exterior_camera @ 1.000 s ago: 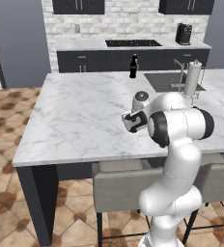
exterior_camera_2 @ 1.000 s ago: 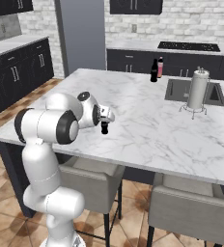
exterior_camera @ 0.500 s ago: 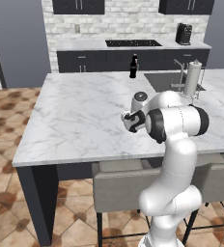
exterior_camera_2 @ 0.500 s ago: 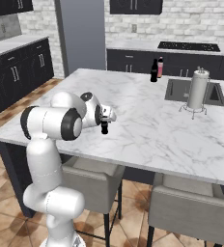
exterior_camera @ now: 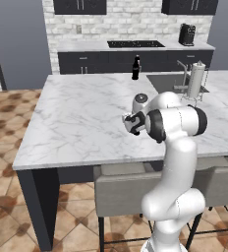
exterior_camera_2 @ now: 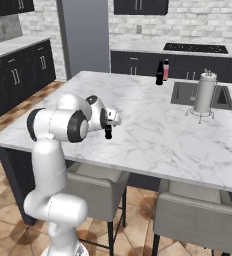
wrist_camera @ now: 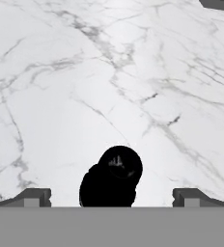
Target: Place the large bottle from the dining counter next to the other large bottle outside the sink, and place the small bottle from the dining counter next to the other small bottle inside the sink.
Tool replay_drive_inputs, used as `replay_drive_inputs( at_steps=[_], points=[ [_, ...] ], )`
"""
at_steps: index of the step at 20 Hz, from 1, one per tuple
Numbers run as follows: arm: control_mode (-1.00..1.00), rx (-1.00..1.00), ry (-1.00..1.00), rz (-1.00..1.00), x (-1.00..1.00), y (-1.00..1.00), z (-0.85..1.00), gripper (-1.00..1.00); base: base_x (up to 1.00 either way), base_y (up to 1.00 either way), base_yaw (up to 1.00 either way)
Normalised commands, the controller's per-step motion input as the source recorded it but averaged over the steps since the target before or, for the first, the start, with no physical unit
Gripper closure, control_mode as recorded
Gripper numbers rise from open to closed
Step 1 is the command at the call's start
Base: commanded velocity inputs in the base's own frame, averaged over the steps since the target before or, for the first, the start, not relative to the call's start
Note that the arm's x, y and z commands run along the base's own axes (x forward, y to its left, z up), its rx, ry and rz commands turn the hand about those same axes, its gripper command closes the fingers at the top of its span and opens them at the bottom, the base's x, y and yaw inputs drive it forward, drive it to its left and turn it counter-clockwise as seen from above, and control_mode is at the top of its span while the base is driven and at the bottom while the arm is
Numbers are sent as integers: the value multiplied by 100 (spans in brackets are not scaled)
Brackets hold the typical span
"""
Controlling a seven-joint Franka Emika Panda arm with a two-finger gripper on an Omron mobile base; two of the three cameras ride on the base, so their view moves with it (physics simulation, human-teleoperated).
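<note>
A small dark bottle [wrist_camera: 115, 174] stands upright on the white marble dining counter [exterior_camera: 81, 113]. My gripper [wrist_camera: 112, 197] hangs over it, open, with a fingertip wide on each side and touching nothing. In the base views the gripper [exterior_camera: 131, 124] [exterior_camera_2: 109, 129] is near the counter's front edge, with the small bottle [exterior_camera_2: 108, 133] just under it. At the far edge the pink-orange large bottle [exterior_camera_2: 166, 70] stands right beside the all-dark large bottle [exterior_camera_2: 159, 73] [exterior_camera: 135, 67], left of the sink [exterior_camera_2: 187, 93] [exterior_camera: 167, 81].
A tall grey metal cylinder on a wire stand [exterior_camera_2: 205, 93] [exterior_camera: 195, 81] stands by the sink, next to the faucet [exterior_camera: 184, 74]. Grey-seated stools [exterior_camera_2: 193, 220] sit under the counter's front edge. A cooktop [exterior_camera: 135, 44] lies on the back counter.
The arm's elbow has shifted slightly. The gripper stays open over the small dark bottle, and the bottles have not moved.
</note>
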Motion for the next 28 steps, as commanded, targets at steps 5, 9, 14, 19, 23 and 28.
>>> replay_drive_inputs(
  at_steps=[5,9,14,19,23,28],
  points=[
    [-100,0,0,0,12,0,-12,-100,0,0,0],
    [-100,0,0,0,15,0,-11,-100,0,0,0],
    [-100,0,0,0,19,0,-7,100,0,0,0],
    [-100,0,-3,0,10,0,-1,100,0,0,0],
    [-100,0,-6,0,0,0,4,100,0,0,0],
    [-100,0,-10,0,-6,0,29,100,0,0,0]
  ],
)
